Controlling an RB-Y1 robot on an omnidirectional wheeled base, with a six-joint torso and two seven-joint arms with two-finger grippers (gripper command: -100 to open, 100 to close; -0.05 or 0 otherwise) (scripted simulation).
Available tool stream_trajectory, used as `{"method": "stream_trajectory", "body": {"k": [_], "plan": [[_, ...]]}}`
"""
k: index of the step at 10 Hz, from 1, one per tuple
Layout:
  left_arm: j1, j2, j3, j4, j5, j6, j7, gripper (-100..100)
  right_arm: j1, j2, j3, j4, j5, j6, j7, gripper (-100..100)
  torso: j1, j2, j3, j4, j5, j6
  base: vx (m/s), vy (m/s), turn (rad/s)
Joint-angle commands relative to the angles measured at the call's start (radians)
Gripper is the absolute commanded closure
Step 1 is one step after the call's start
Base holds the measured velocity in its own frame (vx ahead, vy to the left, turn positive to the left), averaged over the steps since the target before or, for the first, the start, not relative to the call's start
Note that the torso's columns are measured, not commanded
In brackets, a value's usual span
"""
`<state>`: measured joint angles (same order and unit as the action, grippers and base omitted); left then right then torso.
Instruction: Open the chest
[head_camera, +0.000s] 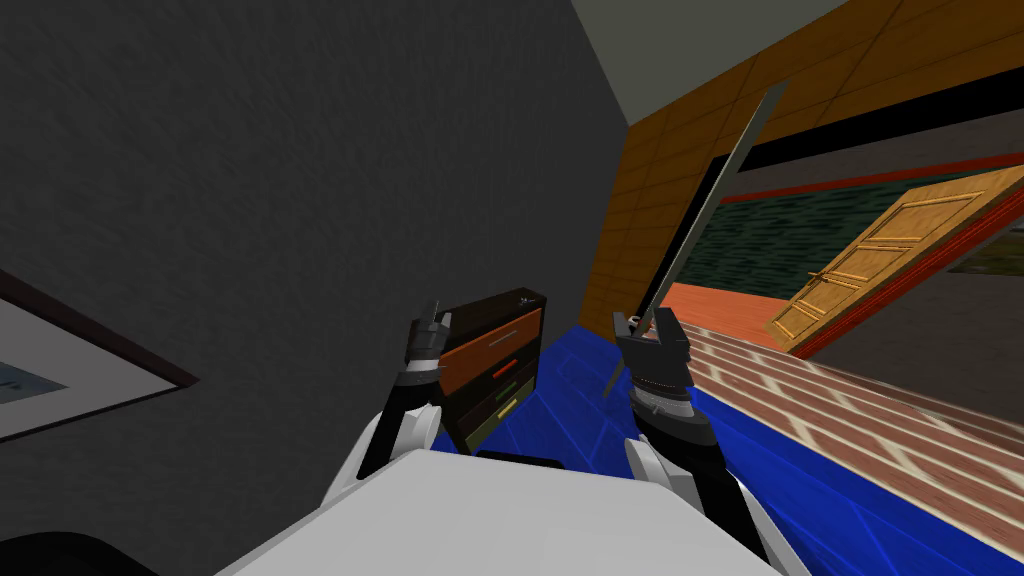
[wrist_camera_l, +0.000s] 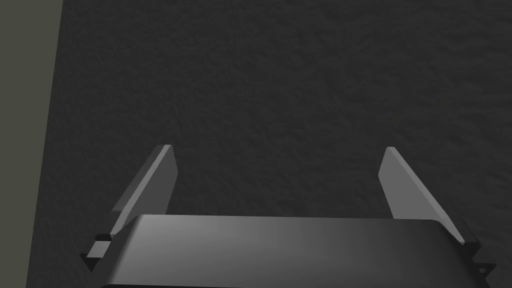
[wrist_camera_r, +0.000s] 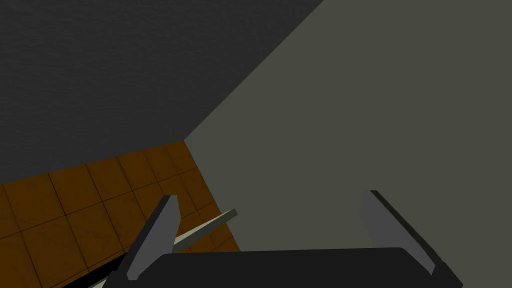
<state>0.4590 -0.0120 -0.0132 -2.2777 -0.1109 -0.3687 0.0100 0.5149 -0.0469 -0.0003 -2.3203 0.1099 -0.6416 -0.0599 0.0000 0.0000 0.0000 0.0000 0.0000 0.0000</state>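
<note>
The chest (head_camera: 497, 365) stands on the blue floor (head_camera: 570, 410) against the dark grey wall (head_camera: 350, 150). It is ahead, between the two arms and nearer the left one. It is dark, with stacked drawer fronts (the top one orange, with a grey bar handle), and the drawers look shut.

The left gripper (head_camera: 437, 318) is raised just left of the chest's near corner. Its fingers (wrist_camera_l: 152, 185) stand wide apart with nothing between them. I cannot tell whether it touches the chest.

The right gripper (head_camera: 643, 322) is held up to the right, well apart from the chest. Its fingers (wrist_camera_r: 157, 230) are likewise spread and empty. A thin grey pole (head_camera: 715, 200) leans just beyond it, before an orange tiled wall (head_camera: 650, 180).

A wooden door (head_camera: 890, 255) is at far right and a framed picture (head_camera: 60, 375) at far left.
</note>
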Motion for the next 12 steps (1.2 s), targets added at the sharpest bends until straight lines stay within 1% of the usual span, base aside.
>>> {"method": "stream_trajectory", "body": {"k": [1,3,9,10,11,12], "plan": [[0.000,0.000,0.000,0.000,0.000,0.000,0.000,0,0.000,0.000,0.000,0.000,0.000,0.000,0.000,0,0.000,0.040,-0.082,0.041,0.000,0.000,0.000,0.000,0.000],[0.000,0.000,0.000,0.000,0.000,0.000,0.000,0,0.000,0.000,0.000,0.000,0.000,0.000,0.000,0,0.000,0.175,-0.351,0.176,0.000,0.000,0.000,0.000,0.000],[0.000,0.000,0.000,0.000,0.000,0.000,0.000,0,0.000,0.000,0.000,0.000,0.000,0.000,0.000,0,0.000,0.618,-1.234,0.617,0.000,0.000,0.000,0.000,0.000],[-0.002,0.034,0.003,0.011,0.003,-0.001,0.001,-100,0.000,0.000,0.000,0.000,0.000,0.000,0.000,0,0.000,0.691,-1.382,0.691,0.000,0.000,0.013,-0.014,0.016],[-0.003,0.057,0.005,0.022,0.005,-0.002,0.003,-100,0.000,0.000,0.000,0.000,0.000,0.000,0.000,0,0.000,0.725,-1.451,0.724,0.000,0.000,0.020,-0.035,0.035],[-0.005,0.080,0.009,0.037,0.009,-0.003,0.005,-100,0.000,0.000,0.000,0.000,0.000,0.000,0.000,0,-0.001,0.734,-1.471,0.734,0.000,0.000,0.031,-0.037,0.059]]}}
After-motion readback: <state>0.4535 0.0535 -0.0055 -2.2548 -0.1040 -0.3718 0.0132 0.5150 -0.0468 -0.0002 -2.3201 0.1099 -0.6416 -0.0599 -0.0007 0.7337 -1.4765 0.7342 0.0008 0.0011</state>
